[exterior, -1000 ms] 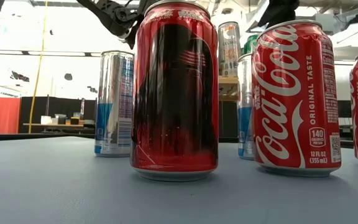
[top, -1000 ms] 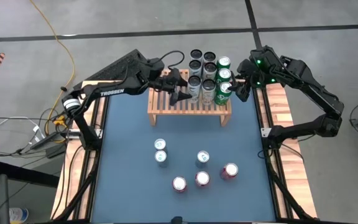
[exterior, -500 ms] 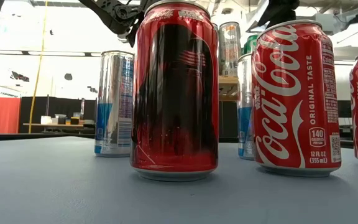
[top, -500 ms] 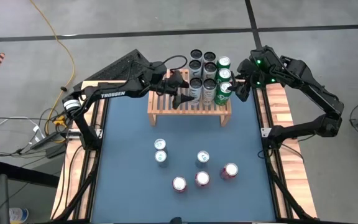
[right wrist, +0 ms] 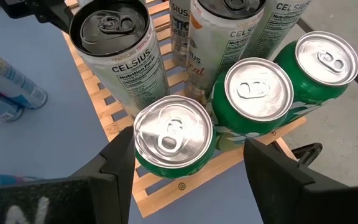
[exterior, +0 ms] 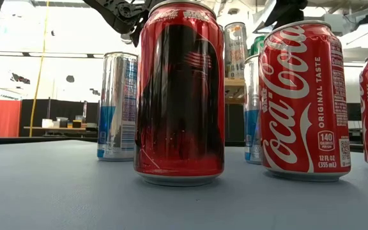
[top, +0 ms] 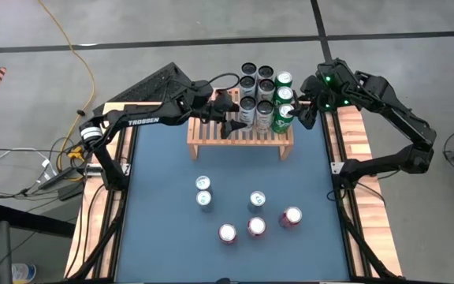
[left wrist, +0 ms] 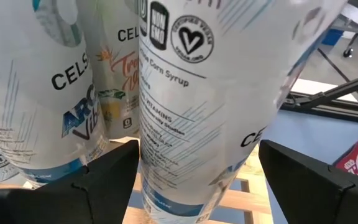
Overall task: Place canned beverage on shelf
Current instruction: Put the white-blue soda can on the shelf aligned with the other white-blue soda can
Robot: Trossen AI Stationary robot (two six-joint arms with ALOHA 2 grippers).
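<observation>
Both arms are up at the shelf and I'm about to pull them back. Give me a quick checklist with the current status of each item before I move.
1. Left gripper jaws clear of the white Celsius can: cannot tell; the fingers stand on either side of it, but contact is not visible.
2. That can seated upright on the shelf: ok.
3. Right gripper jaws apart around the nearest green can: ok; contact cannot be told.
4. Green can upright at the shelf's right end: ok.
5. Neighbouring cans on the shelf upright: ok.
6. Cans left on the blue table to place: not ok, six remain.
</observation>
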